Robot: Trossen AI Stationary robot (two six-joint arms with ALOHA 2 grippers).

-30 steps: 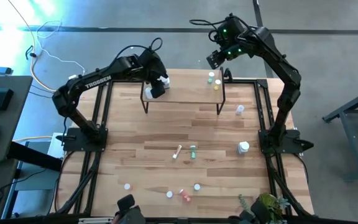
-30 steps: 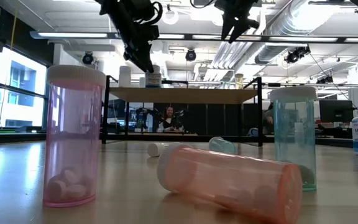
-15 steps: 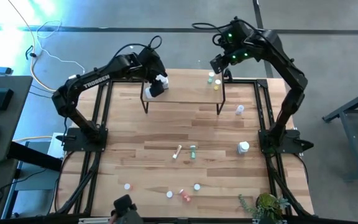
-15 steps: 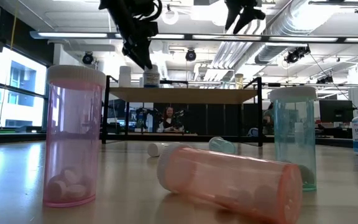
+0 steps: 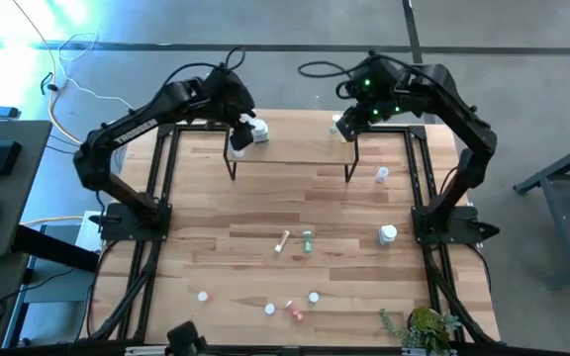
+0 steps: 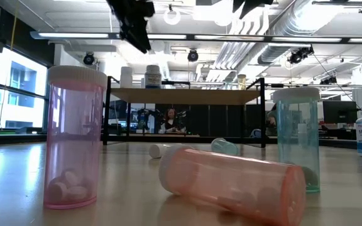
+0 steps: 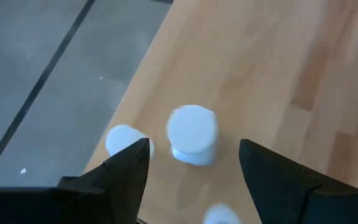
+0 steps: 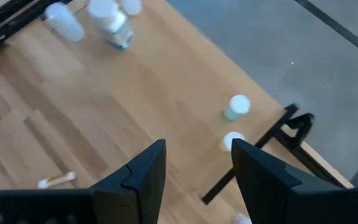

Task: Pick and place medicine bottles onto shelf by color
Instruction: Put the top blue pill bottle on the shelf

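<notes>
The shelf [image 5: 290, 146] stands on thin black legs at the table's far side. White medicine bottles stand on its left end; one [image 7: 192, 134] shows just beyond my left gripper [image 7: 193, 144], which hovers open above it [image 5: 237, 133]. A second white bottle [image 7: 124, 140] stands beside it. A green-bodied bottle [image 8: 235, 107] and a yellowish one [image 8: 232, 142] stand on the shelf's right end. My right gripper [image 8: 199, 146] hangs open and empty above that end [image 5: 344, 121].
Loose bottles lie across the table: a white one [image 5: 388, 234] and a clear one [image 5: 382, 175] at the right, a green one [image 5: 308, 240] mid-table, a pink one [image 5: 293, 312] near the front edge. A pink vial [image 6: 74, 135] stands close to the low camera.
My left gripper has let go of the white bottle on the shelf's left end and risen clear of it; the bottle stays upright there. My right gripper has gone up and toward the table's front, open throughout.
</notes>
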